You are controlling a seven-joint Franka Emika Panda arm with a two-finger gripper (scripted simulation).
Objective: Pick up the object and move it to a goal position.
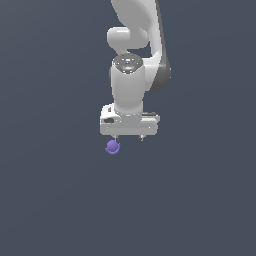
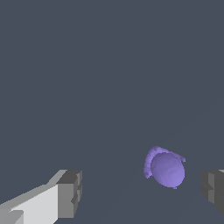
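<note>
The object is a small purple-violet rounded lump with a faint ring, resting on the dark grey floor. In the exterior view it sits just below my white gripper, under the fingertip on the exterior view's left. In the wrist view the object lies in the gap between my two fingers, much nearer one fingertip than the other. My gripper is open and holds nothing. The fingers do not touch the object. No goal marker shows in either view.
The plain dark grey floor fills both views. The white arm rises behind the gripper toward the top of the exterior view.
</note>
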